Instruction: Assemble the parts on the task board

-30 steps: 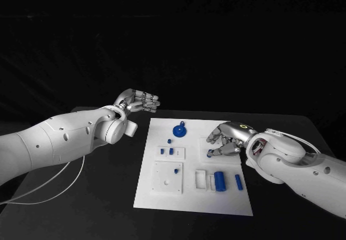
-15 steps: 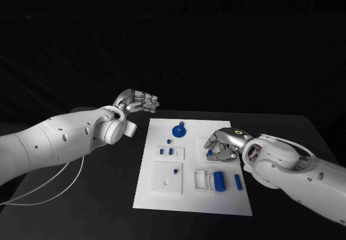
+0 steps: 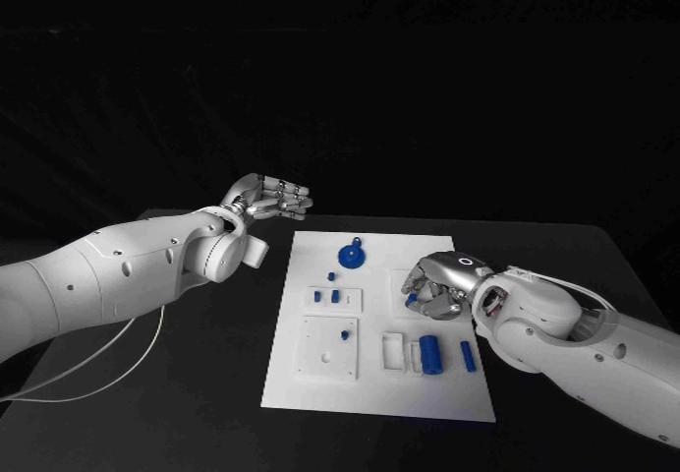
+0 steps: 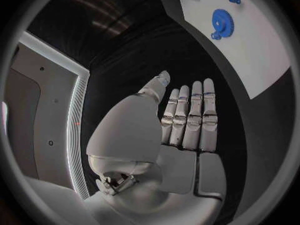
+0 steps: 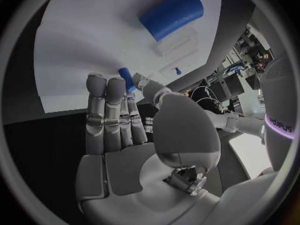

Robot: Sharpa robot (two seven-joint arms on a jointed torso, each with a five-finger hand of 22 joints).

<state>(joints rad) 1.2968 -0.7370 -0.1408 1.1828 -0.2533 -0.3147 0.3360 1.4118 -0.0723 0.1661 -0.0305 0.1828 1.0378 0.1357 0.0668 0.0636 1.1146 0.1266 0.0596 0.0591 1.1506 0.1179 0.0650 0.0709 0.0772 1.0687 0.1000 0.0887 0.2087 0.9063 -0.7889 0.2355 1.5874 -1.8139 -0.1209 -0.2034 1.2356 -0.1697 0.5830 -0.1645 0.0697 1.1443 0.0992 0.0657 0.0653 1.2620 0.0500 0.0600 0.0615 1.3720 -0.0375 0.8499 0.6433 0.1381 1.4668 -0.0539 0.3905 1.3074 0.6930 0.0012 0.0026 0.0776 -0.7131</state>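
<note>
The white task board [image 3: 425,393] lies mid-table. On it are a blue gear [image 3: 350,259], small blue pegs [image 3: 326,294], a thick blue cylinder [image 3: 430,355] and a thinner blue rod [image 3: 468,356]. My right hand [image 3: 436,285] hovers low over the board's right middle. It pinches a small blue peg [image 5: 126,78] between thumb and fingertips, with the cylinder [image 5: 172,15] lying on the near side of them. My left hand [image 3: 269,202] is raised off the board's far left corner, its fingers [image 4: 190,115] straight and holding nothing. The gear [image 4: 220,21] lies on the board [image 4: 256,55] past that hand.
A white square block [image 3: 329,346] with a blue peg [image 3: 345,335] in it sits at the board's near left. A white slotted holder [image 3: 394,353] stands beside the cylinder. Black table [image 3: 212,393] surrounds the board. A white cable [image 3: 85,379] trails under the left arm.
My right hand has slid a little leftward and nearer over the board, keeping the small peg at its fingertips. The left hand has stayed where it was.
</note>
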